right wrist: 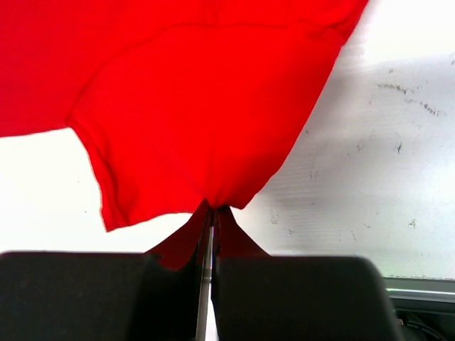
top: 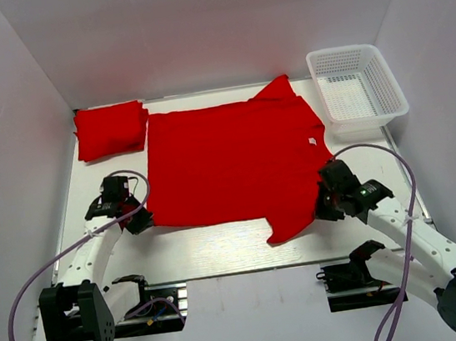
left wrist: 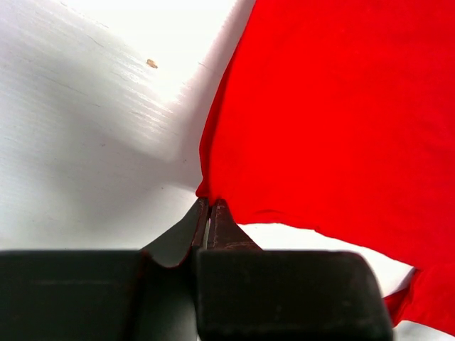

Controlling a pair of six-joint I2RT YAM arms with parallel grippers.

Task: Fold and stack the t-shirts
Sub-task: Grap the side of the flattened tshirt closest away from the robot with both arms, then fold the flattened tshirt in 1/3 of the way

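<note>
A red t-shirt lies spread flat in the middle of the table, neck with white tag to the right, one sleeve at the back, one hanging at the front. A folded red t-shirt lies at the back left. My left gripper is shut on the spread shirt's near left hem corner. My right gripper is shut on the shirt's near shoulder by the front sleeve.
A white mesh basket, empty, stands at the back right, on the board's corner. The white board's front edge runs just beyond the arm bases. Grey walls close in the left, back and right.
</note>
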